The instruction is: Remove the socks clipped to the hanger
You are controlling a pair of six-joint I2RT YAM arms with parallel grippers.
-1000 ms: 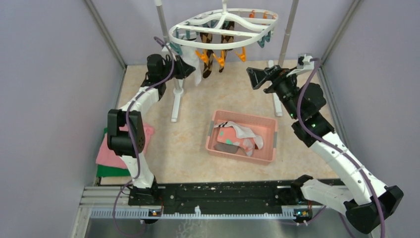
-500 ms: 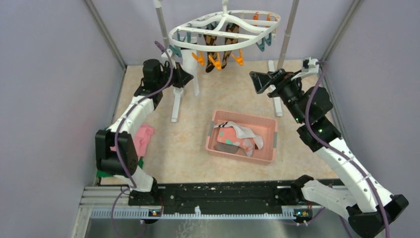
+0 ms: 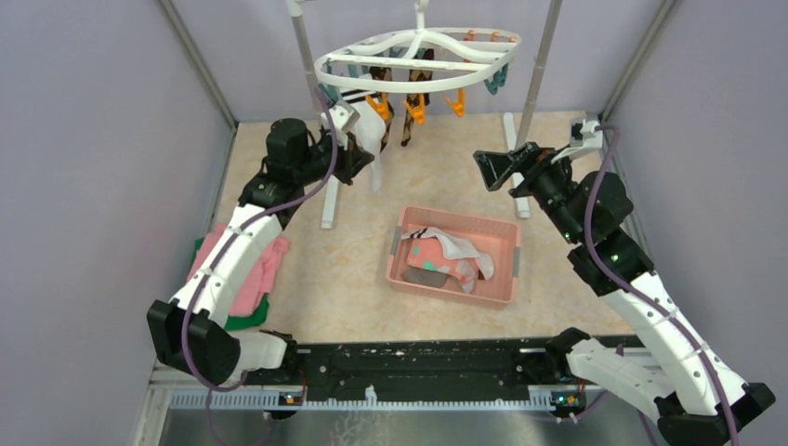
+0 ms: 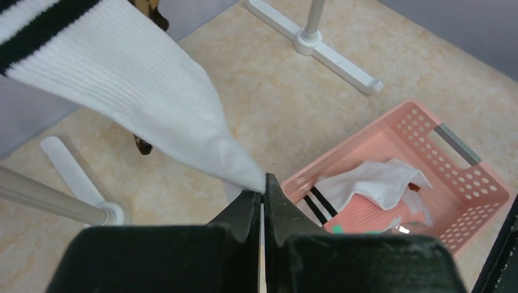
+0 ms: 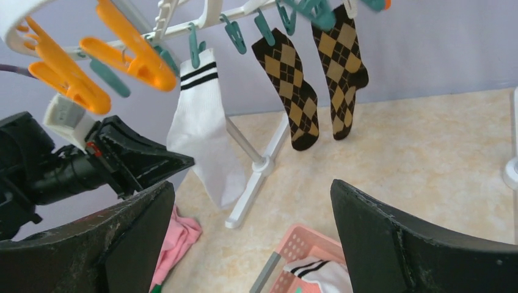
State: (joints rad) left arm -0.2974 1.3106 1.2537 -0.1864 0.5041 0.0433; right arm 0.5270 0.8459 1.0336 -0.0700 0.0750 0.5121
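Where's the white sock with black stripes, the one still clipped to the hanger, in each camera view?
Top external: white striped sock, upper centre-left.
Left wrist: the sock fills the upper left.
Right wrist: the sock hangs centre-left.
Shared landmark: pink basket.

Lavender walls [image 3: 84, 186] enclose a beige marbled tabletop [image 3: 334, 274].

Beige tabletop [image 3: 344, 269], pink basket [image 3: 465, 219], pink and green cloths [image 3: 263, 274], white stand feet [image 3: 330, 200]
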